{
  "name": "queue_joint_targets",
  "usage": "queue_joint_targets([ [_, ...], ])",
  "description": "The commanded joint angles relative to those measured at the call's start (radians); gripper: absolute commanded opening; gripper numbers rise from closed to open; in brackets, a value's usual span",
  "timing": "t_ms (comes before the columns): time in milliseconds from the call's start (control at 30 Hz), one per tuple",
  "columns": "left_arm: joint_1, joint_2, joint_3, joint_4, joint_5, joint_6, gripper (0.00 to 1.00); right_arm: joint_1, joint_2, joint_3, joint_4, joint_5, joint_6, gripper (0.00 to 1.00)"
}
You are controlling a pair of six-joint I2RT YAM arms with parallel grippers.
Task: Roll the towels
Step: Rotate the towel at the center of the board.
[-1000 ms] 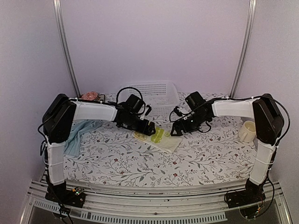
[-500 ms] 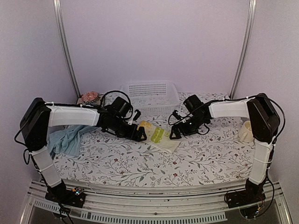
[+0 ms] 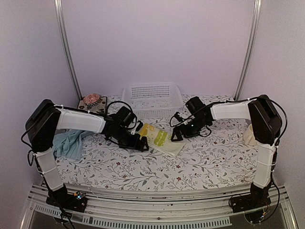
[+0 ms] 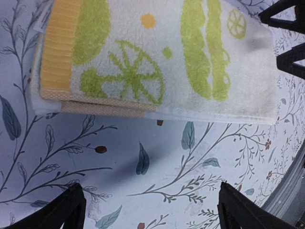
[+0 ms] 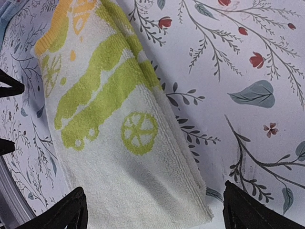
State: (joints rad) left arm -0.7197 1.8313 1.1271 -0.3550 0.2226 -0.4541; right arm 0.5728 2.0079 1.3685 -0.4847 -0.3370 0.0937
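A folded white towel with yellow-green citrus print lies flat on the floral table cover, mid-table. It fills the top of the left wrist view and most of the right wrist view. My left gripper stands open over bare cover just short of the towel's long edge. My right gripper is open above the towel's white end, holding nothing. A pale blue towel lies crumpled at the left, partly behind my left arm.
A white slotted basket stands at the back centre. A pink object sits on a dark mat at the back left. A cream cup stands at the right, partly hidden by my right arm.
My left gripper has slid left and toward the near side, off the towel's edge onto the bare cover. The right gripper has barely moved. The towel lies as before.
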Motion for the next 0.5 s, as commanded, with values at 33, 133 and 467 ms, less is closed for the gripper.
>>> queue_joint_targets([
  [33, -0.003, 0.065, 0.021, 0.072, 0.036, -0.017, 0.97, -0.004, 0.021, 0.017, 0.018, -0.043, 0.013, 0.99],
  [133, 0.002, 0.092, 0.034, 0.099, 0.042, -0.014, 0.97, -0.004, 0.024, 0.003, 0.021, -0.045, 0.014, 0.99],
  [467, 0.028, 0.178, 0.063, 0.195, 0.085, -0.025, 0.97, 0.008, -0.005, -0.059, 0.032, -0.065, 0.017, 0.99],
])
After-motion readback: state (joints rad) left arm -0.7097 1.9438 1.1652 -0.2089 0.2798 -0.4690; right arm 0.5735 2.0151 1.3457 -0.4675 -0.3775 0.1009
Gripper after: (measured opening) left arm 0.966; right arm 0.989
